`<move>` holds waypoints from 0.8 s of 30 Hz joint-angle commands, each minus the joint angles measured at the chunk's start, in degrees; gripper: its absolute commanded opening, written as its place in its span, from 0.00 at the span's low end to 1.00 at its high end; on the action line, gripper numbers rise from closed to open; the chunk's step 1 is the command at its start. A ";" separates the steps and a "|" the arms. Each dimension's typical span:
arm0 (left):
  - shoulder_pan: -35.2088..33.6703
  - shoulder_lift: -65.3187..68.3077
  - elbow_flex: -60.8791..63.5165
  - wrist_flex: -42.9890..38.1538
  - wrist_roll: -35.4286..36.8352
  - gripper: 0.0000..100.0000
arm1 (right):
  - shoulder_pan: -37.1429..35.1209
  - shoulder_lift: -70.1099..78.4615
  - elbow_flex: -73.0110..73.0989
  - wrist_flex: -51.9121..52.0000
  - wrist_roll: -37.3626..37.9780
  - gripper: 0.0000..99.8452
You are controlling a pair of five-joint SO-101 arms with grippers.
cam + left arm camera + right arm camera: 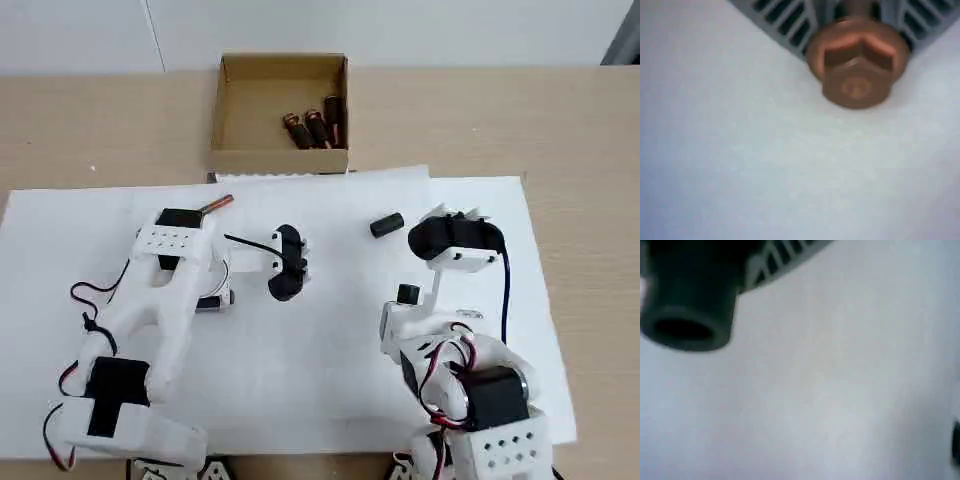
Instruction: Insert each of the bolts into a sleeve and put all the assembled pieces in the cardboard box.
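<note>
My left gripper (856, 17) is shut on a copper bolt (856, 70), whose head hangs just above the white sheet. In the high view the left gripper (287, 265) is over the sheet's middle and hides that bolt. My right gripper (715, 255) is shut on a black sleeve (690, 315), its open bore facing the camera. From above, this sleeve (408, 293) is right of centre, in the right gripper (412, 290). A second bolt (215, 205) lies loose by the left arm. A second sleeve (387, 225) lies loose on the sheet. The cardboard box (232, 110) holds three assembled pieces (315, 128).
A white paper sheet (330, 380) covers the wooden table (90, 120) in front of the box. A dark shape (956, 440) shows at the edge of the right wrist view; I cannot tell what it is.
</note>
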State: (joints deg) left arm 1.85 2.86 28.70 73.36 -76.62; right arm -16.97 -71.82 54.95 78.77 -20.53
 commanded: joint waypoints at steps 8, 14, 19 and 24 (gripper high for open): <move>2.90 -0.70 -14.29 16.35 -0.44 0.01 | -0.13 -0.48 -5.45 -0.75 0.53 0.00; 6.24 -0.79 -27.03 26.81 9.05 0.01 | -0.40 -0.48 -7.30 0.13 0.53 0.00; 8.44 -6.07 -32.84 26.99 21.63 0.01 | -0.40 -0.48 -10.81 3.47 3.16 0.00; 16.00 -22.07 -33.01 26.99 32.18 0.01 | -0.40 -0.48 -13.71 6.11 5.36 0.00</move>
State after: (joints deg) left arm 13.71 -7.96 -1.71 98.95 -49.36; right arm -17.05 -71.82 44.84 83.78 -16.40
